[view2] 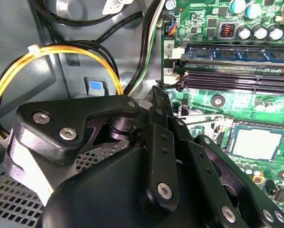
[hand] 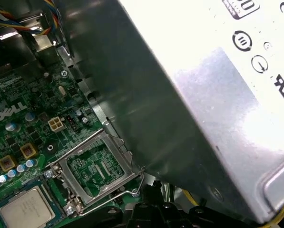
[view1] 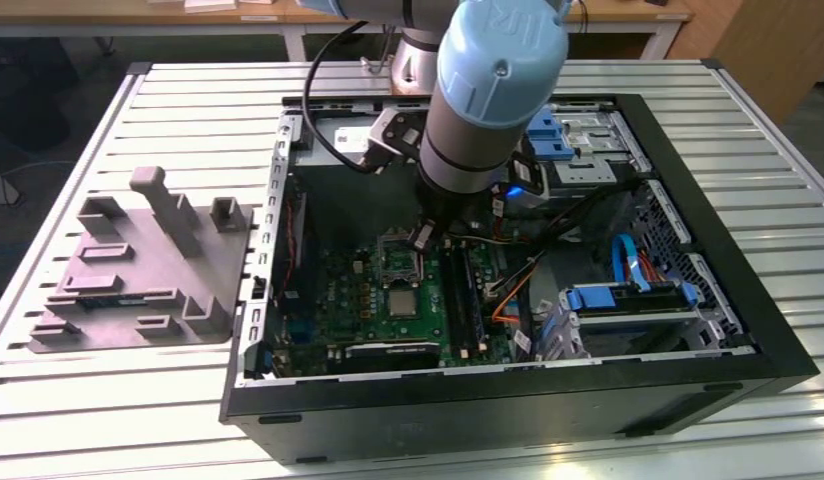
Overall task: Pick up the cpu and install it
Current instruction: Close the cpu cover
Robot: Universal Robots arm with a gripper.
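Observation:
The cpu (view1: 403,301) lies flat in the black socket on the green motherboard (view1: 372,320) inside the open computer case, its silver top up. Both wrist views show the cpu (view2: 255,142) (hand: 25,209) seated in that socket. The socket's metal frame (hand: 96,166) stands swung open beside it, the frame (view1: 399,262) rising just behind the chip in the exterior view. My gripper (view1: 423,240) hangs over the raised frame, a little beyond the chip, with its black fingers together and nothing between them. The gripper (view2: 157,92) points down past the memory slots.
A grey moulded tray (view1: 132,270) sits on the slatted table at the exterior view's left. Memory slots (view2: 237,80), yellow and black cables (view2: 18,90), the metal power supply box (hand: 218,95) and blue drive caddies (view1: 626,295) crowd the case around the socket.

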